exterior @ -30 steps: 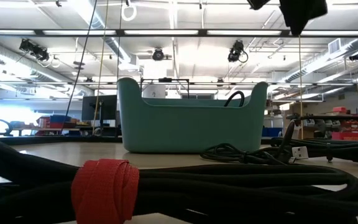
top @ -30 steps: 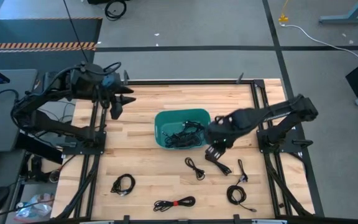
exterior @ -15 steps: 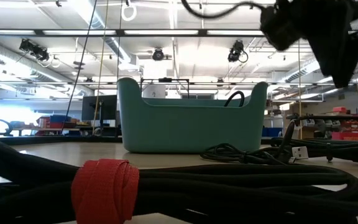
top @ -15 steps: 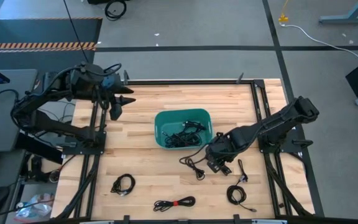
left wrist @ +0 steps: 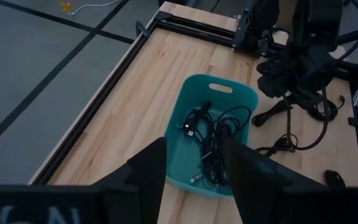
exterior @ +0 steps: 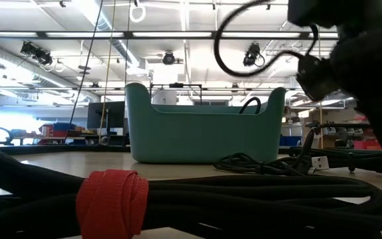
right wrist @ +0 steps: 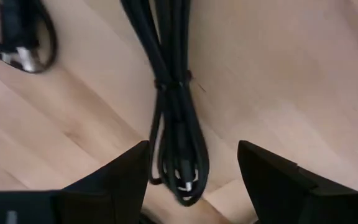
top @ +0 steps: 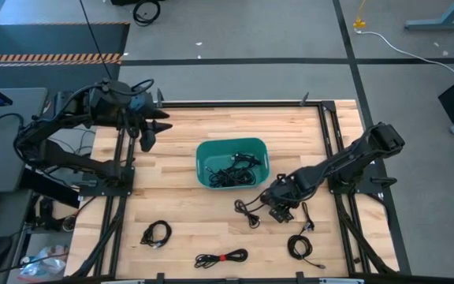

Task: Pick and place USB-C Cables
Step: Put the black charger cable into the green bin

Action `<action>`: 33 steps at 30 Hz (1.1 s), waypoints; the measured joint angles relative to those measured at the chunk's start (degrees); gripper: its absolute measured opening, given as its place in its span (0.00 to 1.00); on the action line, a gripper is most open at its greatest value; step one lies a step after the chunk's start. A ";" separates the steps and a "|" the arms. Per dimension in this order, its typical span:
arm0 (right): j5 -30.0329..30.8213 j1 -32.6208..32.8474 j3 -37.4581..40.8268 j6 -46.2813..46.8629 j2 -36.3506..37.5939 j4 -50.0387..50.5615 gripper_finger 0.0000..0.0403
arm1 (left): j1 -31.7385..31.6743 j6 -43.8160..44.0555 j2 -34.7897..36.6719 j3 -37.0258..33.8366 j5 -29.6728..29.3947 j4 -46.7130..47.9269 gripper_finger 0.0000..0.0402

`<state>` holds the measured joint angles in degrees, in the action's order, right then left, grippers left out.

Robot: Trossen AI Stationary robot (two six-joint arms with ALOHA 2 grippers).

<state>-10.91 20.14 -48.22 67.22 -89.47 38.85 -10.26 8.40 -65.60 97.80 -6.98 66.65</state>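
Two dark fingers (right wrist: 120,180) of the right gripper (right wrist: 194,177) stand wide apart just above the desk (top: 187,213), and between them lies a bundled black cable (right wrist: 176,124), a folded hank pinched at its middle by a thin tie, resting on the wood and not gripped. In the high view the right gripper (top: 280,211) hangs low over that bundle, just in front of the teal bin (top: 205,151) and toward its right corner, with a loose cable (top: 247,211) sprawled just beside it on the left. Near its other side lies a short straight cable (top: 307,217), and closer to the front edge a small coil (top: 298,247). Farther left along the front sit a cable bound with a red tie (top: 221,257) and another small coil (top: 156,233). Inside the bin several black cables (left wrist: 213,140) lie tangled together. The left gripper (top: 150,132) waits well apart over the desk's far left corner, its jaws parted and holding nothing, the fingers framing the bin in the left wrist view.
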 joint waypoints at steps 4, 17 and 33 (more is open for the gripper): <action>-1.19 0.00 4.04 0.05 0.00 -8.78 0.62 | 0.00 1.43 0.00 0.00 -0.95 0.00 0.42; -1.51 -0.12 8.56 1.00 0.26 -14.59 0.34 | 0.00 3.02 0.00 0.00 -0.95 -0.72 0.42; -9.39 -1.96 -8.51 -9.36 0.11 -12.35 0.17 | 0.00 2.95 -0.01 0.00 -0.97 -0.79 0.42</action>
<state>-20.29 18.19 -56.73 57.86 -89.36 26.50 -10.26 11.35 -65.61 97.80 -7.94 65.87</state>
